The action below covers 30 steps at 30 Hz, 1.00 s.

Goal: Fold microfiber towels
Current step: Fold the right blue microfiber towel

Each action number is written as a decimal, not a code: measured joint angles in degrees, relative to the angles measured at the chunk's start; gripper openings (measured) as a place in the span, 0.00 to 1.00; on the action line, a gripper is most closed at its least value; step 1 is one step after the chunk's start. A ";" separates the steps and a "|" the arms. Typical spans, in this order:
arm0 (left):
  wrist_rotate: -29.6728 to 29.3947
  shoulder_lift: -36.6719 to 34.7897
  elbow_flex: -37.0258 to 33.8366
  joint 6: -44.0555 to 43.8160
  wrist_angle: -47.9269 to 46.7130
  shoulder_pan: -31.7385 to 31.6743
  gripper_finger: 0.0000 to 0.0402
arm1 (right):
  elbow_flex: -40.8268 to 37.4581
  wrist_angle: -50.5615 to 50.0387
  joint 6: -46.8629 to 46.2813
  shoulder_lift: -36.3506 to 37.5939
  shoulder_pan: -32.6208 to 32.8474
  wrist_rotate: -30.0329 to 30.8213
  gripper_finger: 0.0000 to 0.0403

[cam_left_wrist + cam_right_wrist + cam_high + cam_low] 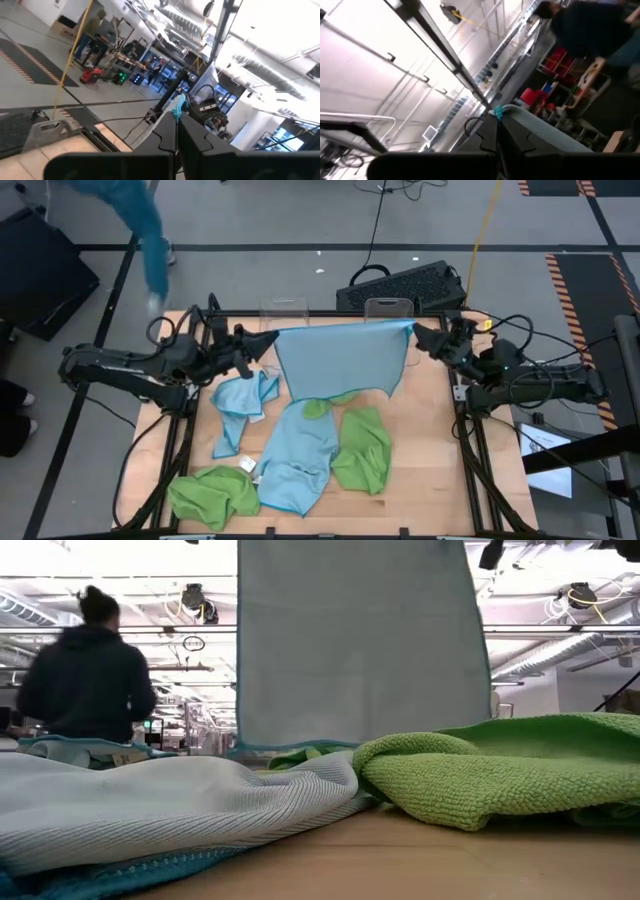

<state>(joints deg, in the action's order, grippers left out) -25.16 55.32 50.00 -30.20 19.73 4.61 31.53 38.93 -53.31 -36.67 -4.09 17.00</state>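
The left gripper and right gripper each pinch a top corner of a light blue towel, stretched above crumpled towels on the table.

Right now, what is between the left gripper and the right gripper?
The light blue towel, stretched flat from the left gripper to the right gripper, each shut on a top corner. The high view shows it.
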 joint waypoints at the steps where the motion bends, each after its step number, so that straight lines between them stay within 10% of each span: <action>1: 0.72 -0.31 0.00 -0.08 -0.54 0.10 0.02 | 0.00 -0.43 -0.37 0.16 0.03 -1.30 0.00; 30: 4.29 -2.24 0.00 -14.41 -27.61 12.22 0.02 | 0.02 -11.79 -24.03 0.60 0.05 -41.09 0.00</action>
<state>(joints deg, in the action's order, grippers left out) -20.87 53.08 50.00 -44.61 -7.88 16.82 31.55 27.14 -77.34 -36.07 -4.03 -24.09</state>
